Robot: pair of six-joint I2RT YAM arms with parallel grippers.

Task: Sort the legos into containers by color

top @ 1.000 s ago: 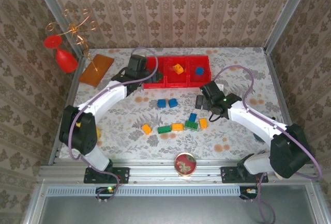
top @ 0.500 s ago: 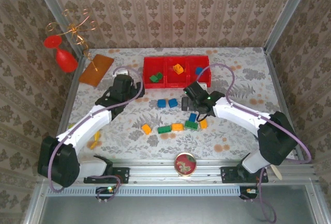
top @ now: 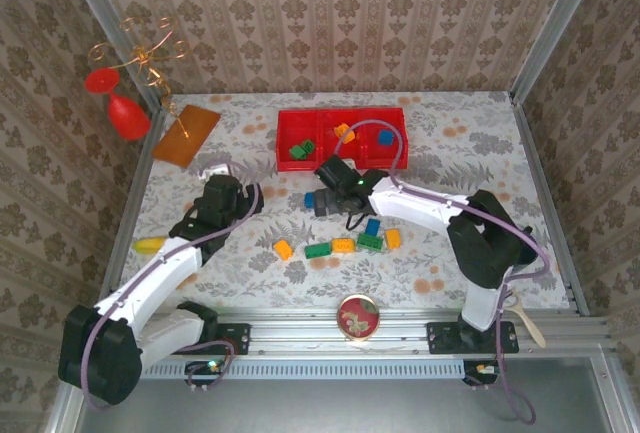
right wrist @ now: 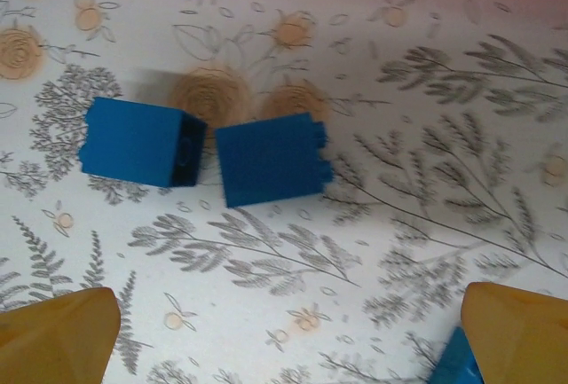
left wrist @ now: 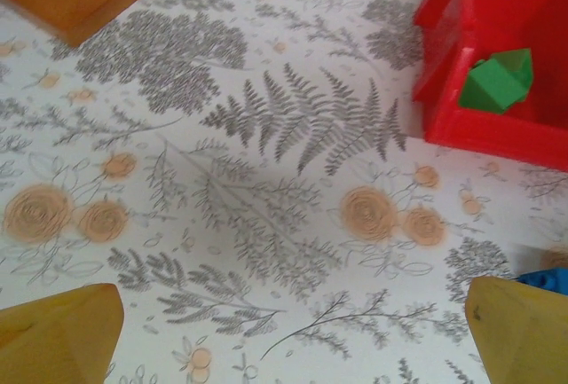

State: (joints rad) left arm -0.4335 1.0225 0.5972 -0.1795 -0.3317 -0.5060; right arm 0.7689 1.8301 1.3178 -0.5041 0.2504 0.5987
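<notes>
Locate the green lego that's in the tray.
Top view: green lego sits in the left bin of the red tray, left of the orange lego. Left wrist view: upper right.

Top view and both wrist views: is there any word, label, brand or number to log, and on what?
No text can be read.
Round tin at the near edge: a picture on its lid, any lettering too small to read.
Two blue bricks and red tray: plain faces, no marks seen.

Red containers [left wrist: 484, 131], blue legos [right wrist: 271, 159], grey-and-orange floral table [left wrist: 266, 207]
</notes>
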